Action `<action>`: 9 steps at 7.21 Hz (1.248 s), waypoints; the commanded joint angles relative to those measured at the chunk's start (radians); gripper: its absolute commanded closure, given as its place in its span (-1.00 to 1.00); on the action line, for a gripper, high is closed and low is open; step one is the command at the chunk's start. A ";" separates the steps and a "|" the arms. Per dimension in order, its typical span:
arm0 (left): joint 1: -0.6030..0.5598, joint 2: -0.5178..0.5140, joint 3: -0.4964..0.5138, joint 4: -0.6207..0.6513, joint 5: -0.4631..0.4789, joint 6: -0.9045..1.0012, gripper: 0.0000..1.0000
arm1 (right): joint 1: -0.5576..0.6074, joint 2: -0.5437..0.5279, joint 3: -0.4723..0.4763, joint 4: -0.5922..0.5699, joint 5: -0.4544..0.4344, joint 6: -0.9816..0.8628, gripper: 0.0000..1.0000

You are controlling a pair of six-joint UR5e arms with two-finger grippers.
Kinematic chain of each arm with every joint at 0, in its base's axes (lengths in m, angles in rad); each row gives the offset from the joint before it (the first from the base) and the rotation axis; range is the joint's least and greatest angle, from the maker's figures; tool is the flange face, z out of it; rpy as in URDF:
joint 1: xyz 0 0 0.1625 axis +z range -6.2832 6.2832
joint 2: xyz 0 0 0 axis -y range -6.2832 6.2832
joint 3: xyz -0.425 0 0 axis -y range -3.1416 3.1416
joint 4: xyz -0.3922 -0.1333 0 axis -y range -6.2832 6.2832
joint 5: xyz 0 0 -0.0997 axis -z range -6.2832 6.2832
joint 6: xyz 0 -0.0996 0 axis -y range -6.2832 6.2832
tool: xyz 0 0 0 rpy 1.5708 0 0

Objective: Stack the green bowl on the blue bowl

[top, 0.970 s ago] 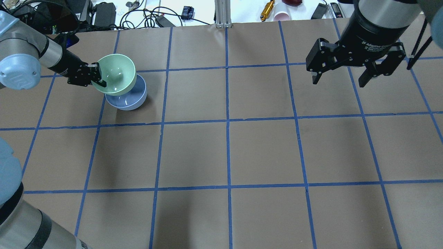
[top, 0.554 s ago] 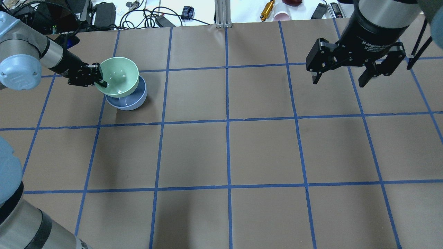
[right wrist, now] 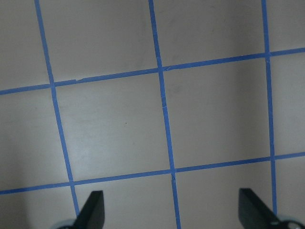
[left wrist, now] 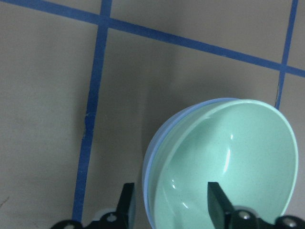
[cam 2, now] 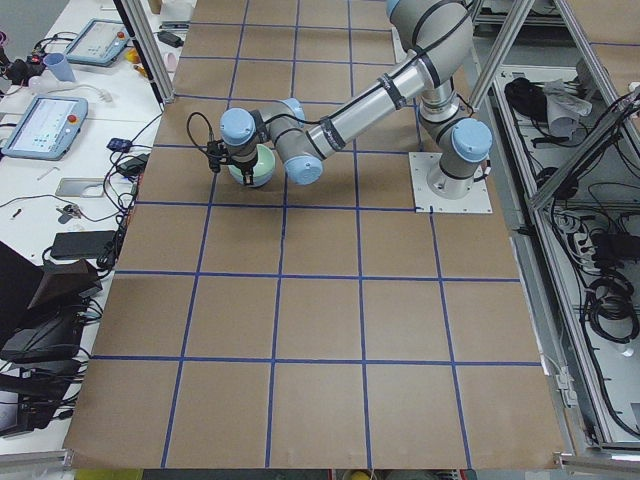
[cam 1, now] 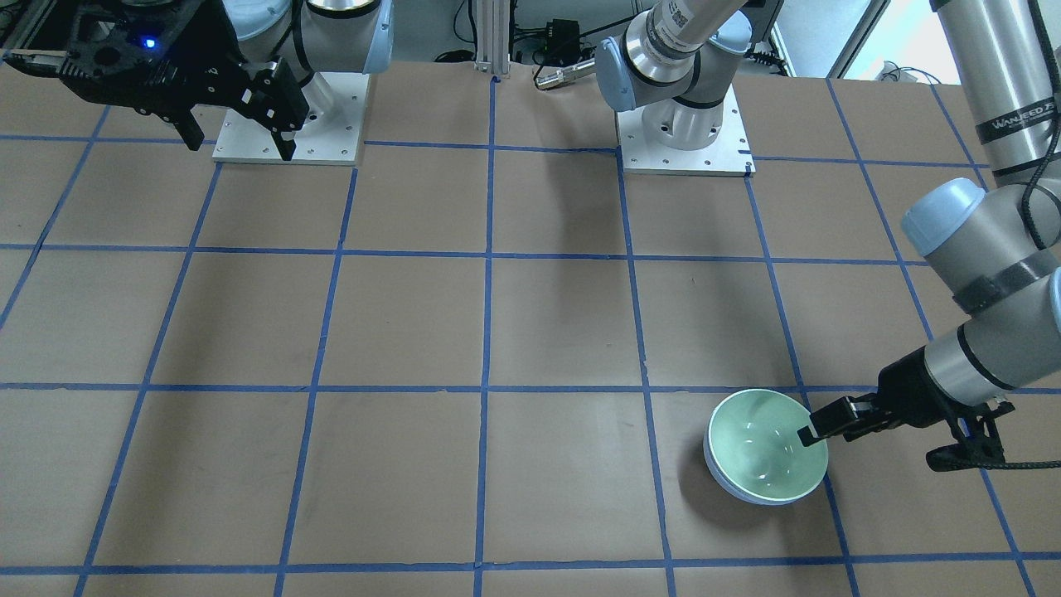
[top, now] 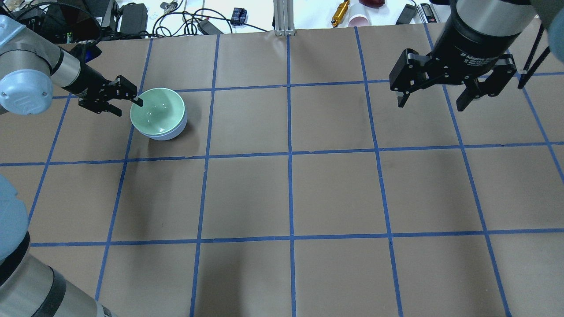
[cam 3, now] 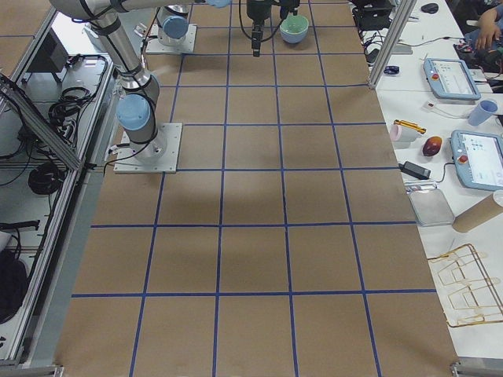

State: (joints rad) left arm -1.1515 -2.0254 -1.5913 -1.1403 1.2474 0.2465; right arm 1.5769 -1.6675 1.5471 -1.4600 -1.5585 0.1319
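The green bowl [top: 158, 112] sits nested upright inside the blue bowl [top: 169, 133], of which only a thin rim and lower wall show. In the front view the green bowl [cam 1: 767, 448] covers the blue bowl [cam 1: 711, 466]. My left gripper [top: 129, 108] is open. In the left wrist view its fingers [left wrist: 214, 207] straddle the near rim of the green bowl [left wrist: 233, 157] and the blue bowl [left wrist: 150, 174], one inside and one outside, without clamping it. My right gripper [top: 430, 105] is open and empty, held high over the far right of the table.
Brown paper with a blue tape grid [top: 289, 154] covers the table. Cables, power bricks, a gold cylinder [top: 340, 12] and a pink cup [top: 359, 20] lie beyond the far edge. The right wrist view shows only bare grid squares [right wrist: 162, 124].
The green bowl has come down from a tilted hold above the blue bowl and now rests level inside it. My left gripper has opened and let go of its rim. The right arm has not moved.
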 commanded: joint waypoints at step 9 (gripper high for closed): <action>-0.350 0.295 0.056 -0.272 0.306 -0.216 -1.00 | 0.000 0.000 0.001 0.000 0.000 0.000 -1.00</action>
State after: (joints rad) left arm -1.4543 -1.7591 -1.5363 -1.3912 1.5302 0.0517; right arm 1.5769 -1.6674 1.5469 -1.4592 -1.5585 0.1319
